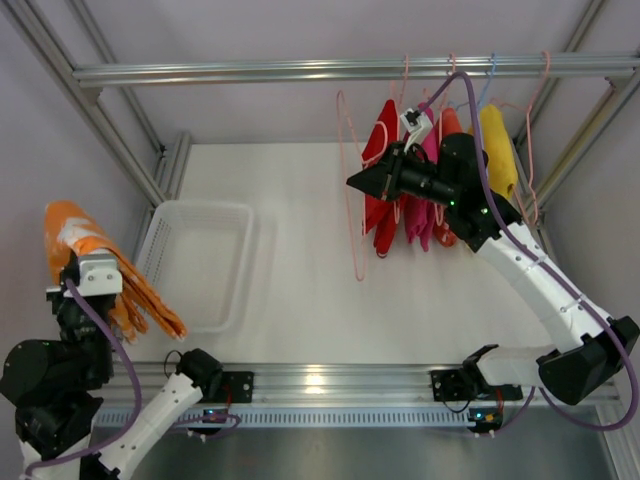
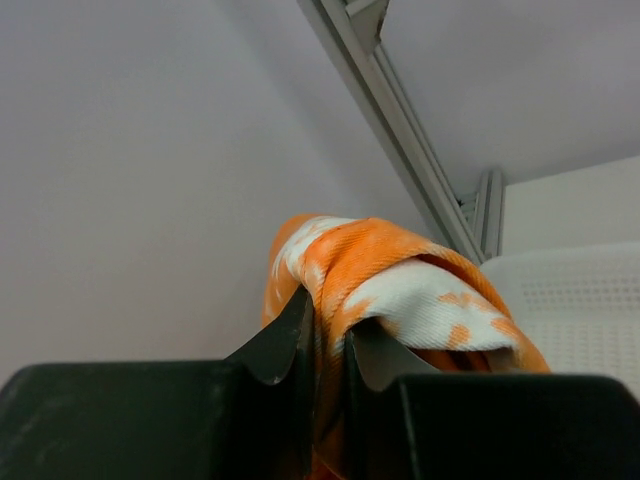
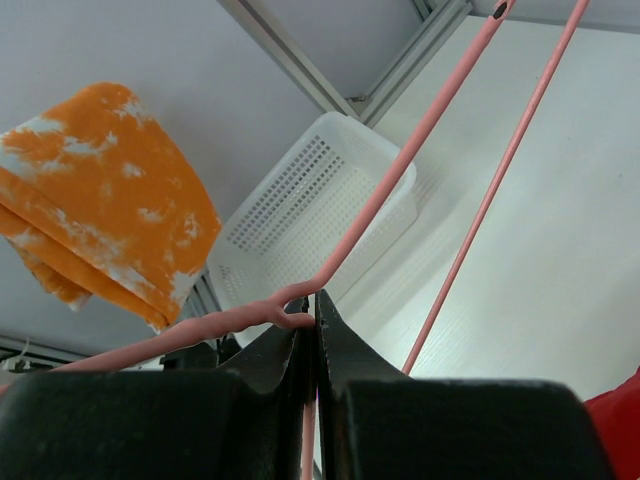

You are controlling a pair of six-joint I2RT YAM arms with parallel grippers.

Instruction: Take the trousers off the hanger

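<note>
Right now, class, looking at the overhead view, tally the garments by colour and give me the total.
orange-and-white trousers: 1
red garment: 1
pink garment: 1
orange-red garment, partly hidden by the arm: 1
yellow garment: 1
Total: 5

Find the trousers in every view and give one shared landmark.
Top external: trousers far left, held up beside the basket.
Left wrist: trousers centre, clamped in the left gripper; basket at right edge.
Right wrist: trousers upper left, beyond the hanger; basket centre.
Shared landmark: the white basket.
</note>
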